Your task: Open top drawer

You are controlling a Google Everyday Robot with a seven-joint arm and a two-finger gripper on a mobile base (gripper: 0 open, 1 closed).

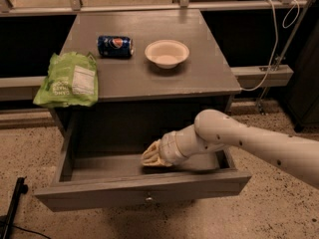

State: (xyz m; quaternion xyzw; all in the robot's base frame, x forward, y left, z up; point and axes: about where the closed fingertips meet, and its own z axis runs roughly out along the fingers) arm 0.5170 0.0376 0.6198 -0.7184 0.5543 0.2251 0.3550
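At lower centre, the grey wooden top drawer (109,193) is seen pulled out; the cream tool (150,156) is held inside it, and its state cannot be told.

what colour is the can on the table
Blue can, clear in the camera view; the gripper is inside the open top drawer.

We see a grey desk (209,69) standing on a speckled, sandy floor (279,214) in dim, warm light, with a pale rail (124,7) running behind it above dark recesses, a white cable (274,39) hanging at the right, and the gripper (149,156) low inside the open top drawer (99,196).
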